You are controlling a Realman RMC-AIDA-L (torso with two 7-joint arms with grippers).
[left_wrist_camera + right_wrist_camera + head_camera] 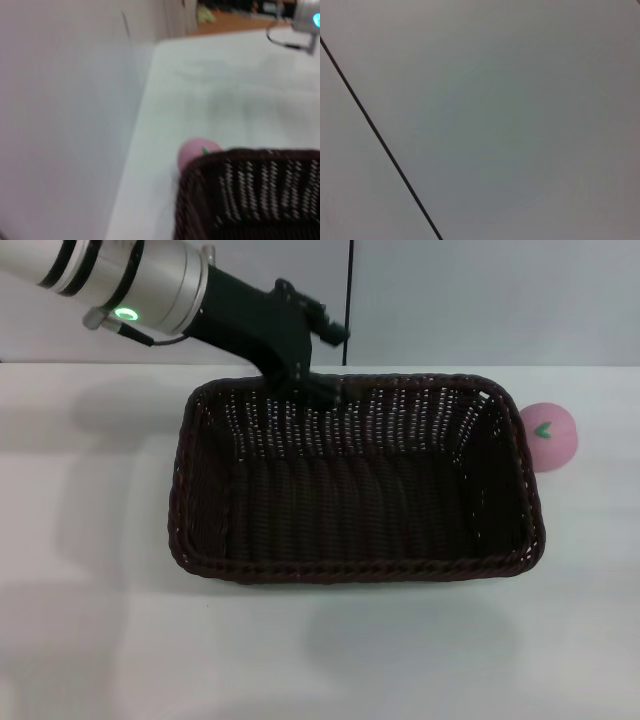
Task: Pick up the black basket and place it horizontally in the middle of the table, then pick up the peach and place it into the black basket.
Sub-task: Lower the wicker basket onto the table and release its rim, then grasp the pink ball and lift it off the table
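The left tool (318, 390) sits at the far rim of the black basket (355, 485), about midway along that long side, with its dark body reaching in from the upper left on a silver arm that carries a green light. Its tips merge with the dark weave at the rim, but it is released, not clenched on the rim. The basket lies directly below and toward the robot from the tool, resting flat on the white counter (100, 640) with its long sides running left to right and its opening facing up. Nothing is inside it; only the woven floor shows.

The peach (550, 437) is off to the right of the tool, on the counter just outside the basket's right short end, touching or nearly touching the far right corner. The basket's corner wall stands between the tool and the peach. In the left wrist view the peach (197, 151) peeks out past the basket's braided corner (250, 195), with bare counter (225, 80) stretching beyond it.

The right tool does not appear in any view; the right wrist view shows only a pale flat surface crossed by a thin dark line.
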